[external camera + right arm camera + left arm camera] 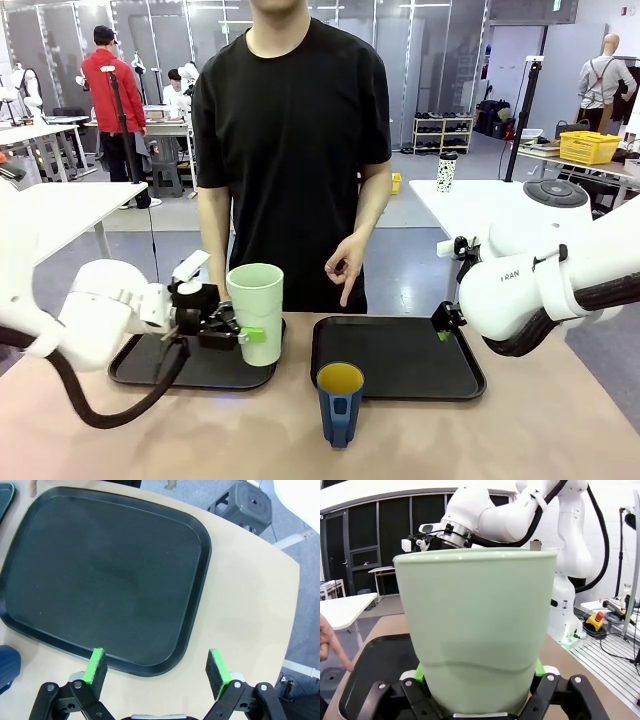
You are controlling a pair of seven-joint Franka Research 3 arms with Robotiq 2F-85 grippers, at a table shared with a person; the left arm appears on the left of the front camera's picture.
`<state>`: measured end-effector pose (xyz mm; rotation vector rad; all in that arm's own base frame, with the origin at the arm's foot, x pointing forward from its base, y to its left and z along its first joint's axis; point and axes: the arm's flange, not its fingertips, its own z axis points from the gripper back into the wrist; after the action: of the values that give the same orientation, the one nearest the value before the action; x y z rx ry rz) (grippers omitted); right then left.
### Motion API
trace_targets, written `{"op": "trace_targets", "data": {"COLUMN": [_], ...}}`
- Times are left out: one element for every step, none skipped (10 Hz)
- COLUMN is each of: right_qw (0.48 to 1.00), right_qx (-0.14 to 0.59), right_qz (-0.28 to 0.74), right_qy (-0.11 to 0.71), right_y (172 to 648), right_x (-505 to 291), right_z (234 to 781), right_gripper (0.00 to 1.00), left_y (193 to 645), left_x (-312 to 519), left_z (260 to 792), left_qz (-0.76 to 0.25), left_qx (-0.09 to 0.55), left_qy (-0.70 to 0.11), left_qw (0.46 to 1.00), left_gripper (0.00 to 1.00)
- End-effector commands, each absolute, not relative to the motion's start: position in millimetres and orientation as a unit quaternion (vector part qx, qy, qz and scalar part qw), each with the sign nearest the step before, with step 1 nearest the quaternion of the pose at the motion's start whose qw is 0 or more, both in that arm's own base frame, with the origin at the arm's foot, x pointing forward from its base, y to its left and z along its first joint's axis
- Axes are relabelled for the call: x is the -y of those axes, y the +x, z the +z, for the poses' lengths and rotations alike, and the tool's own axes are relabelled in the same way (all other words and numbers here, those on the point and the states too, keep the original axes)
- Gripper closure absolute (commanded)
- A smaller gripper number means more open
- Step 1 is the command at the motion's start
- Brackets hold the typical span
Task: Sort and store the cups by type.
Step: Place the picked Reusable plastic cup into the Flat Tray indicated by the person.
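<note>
My left gripper (243, 334) is shut on the lower part of the pale mint-green tumbler (256, 300), which stands upright over the right end of the left black tray (150, 368). Whether its base touches the tray I cannot tell. In the left wrist view the tumbler (475, 630) sits between the green pads (420, 671). The dark blue mug (340, 402), yellow inside, stands on the table in front of the right black tray (400, 358). My right gripper (157, 669) is open above that tray's near edge (150, 667). The mug's side (7, 666) shows at the lower left.
The person stands at the far side, one hand (345, 268) pointing down toward the right tray. A fingertip (332, 650) shows beside the tray in the left wrist view. A small spotted cup (446, 172) stands on a white table behind.
</note>
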<state>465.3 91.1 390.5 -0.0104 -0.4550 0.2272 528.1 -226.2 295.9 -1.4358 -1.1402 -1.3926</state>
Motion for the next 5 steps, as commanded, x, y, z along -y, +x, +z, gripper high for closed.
{"op": "trace_targets", "data": {"right_qw": [0.967, 0.967, 0.967, 0.967, 0.967], "right_qx": [0.226, 0.226, 0.226, 0.226, 0.226], "right_qz": [0.116, 0.116, 0.116, 0.116, 0.116], "right_qy": [-0.006, -0.006, -0.006, -0.006, -0.006], "right_y": [464, 464, 464, 464, 464], "right_x": [-91, -91, -91, -91, -91], "right_z": [391, 391, 391, 391, 391], "right_gripper": [0.0, 0.0, 0.0, 0.0, 0.0], "left_y": [538, 528, 528, 528, 532], "left_x": [233, 226, 226, 226, 232], "left_z": [301, 296, 296, 296, 294], "left_qz": [-0.559, -0.552, -0.552, -0.552, -0.553], "left_qx": [0.438, 0.452, 0.452, 0.452, 0.448], "left_qy": [-0.575, -0.57, -0.57, -0.57, -0.573], "left_qw": [0.406, 0.407, 0.407, 0.407, 0.408], "left_gripper": [0.17, 0.17, 0.17, 0.17, 0.17]}}
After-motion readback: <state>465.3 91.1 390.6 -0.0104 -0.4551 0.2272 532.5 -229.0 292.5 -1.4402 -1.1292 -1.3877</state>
